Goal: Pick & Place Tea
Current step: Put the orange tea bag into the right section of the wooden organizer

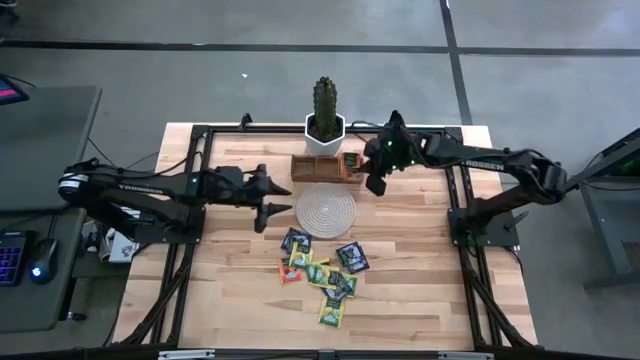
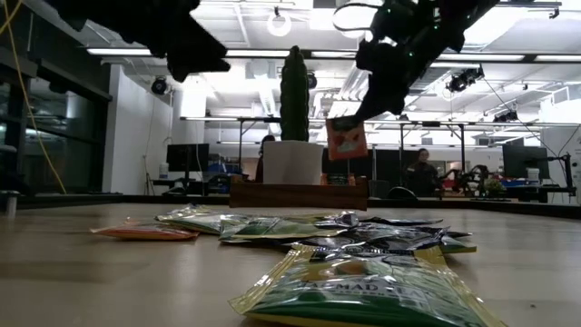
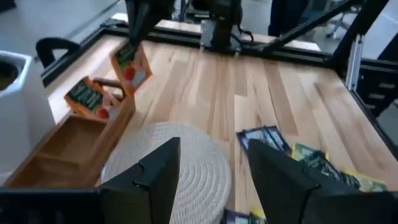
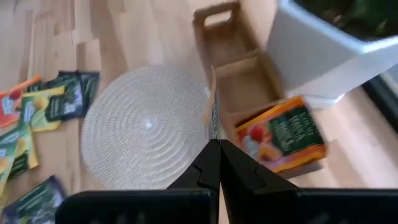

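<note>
Beyond the wooden table (image 1: pixel 420 300) an open workshop shows in the low view, with ceiling lights, desks and a seated person far back. On the table a heap of tea sachets (image 1: pixel 322 272) lies in mixed colours just in front of a round mat (image 1: pixel 325 209), and behind the mat stands a tray (image 1: pixel 312 168) with a potted cactus (image 1: pixel 324 108) beyond it. One orange sachet already leans in the tray's end compartment (image 3: pixel 87 99). The step in hand looks like the placing: the right gripper (image 4: pixel 216 163) is pinched tight on a second orange sachet (image 2: pixel 346 140), holding it by its top edge so that it hangs above the tray's right end. From the wrist view that sachet shows edge-on, so I cannot tell for sure which compartment it hangs over. Next, I judge, the right arm must lower the sachet into the tray, clear of the one already there, then part its fingers. This arm reaches in from the right, elbow out, wrist bent down over the tray. The left gripper (image 1: pixel 268 196) holds nothing, its fingers (image 3: pixel 155 180) partly open; its arm stretches low across the table from the left, with the gripper just beside the mat's left edge, well placed for a next pick from the heap.
</note>
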Controlling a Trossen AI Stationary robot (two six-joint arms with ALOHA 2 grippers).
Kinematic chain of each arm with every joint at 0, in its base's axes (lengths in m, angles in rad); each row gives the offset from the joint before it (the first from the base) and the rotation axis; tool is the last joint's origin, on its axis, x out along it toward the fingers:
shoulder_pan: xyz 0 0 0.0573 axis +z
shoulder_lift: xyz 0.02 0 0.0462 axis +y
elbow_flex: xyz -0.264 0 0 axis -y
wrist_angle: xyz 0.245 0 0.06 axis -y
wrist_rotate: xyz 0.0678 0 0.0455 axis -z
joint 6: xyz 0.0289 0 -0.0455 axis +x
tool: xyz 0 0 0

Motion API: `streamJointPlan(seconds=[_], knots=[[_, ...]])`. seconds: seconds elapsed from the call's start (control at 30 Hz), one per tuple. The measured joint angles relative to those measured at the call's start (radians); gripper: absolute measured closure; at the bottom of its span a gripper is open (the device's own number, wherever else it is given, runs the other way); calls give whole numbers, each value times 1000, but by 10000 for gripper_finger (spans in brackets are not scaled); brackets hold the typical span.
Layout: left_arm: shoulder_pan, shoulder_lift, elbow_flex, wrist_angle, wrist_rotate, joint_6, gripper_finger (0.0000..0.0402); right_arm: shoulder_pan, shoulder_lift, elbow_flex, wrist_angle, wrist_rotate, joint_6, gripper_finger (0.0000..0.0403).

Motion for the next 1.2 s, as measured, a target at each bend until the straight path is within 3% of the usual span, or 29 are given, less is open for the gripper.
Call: streamJointPlan(seconds=[0.3, 0.43, 0.7, 1.2], knots=[[0, -139, -123, 68, -22, -74, 216, -178, 49, 2, 50, -157, -107, 403], [0, -184, -168, 159, -22, -75, 216, -203, 102, 2, 74, -195, -135, 403], [0, -203, -175, 163, -22, -81, 216, -204, 203, 2, 153, -237, -160, 403], [0, -203, -175, 162, -30, -93, 216, -210, 271, 2, 159, -145, -179, 403]])
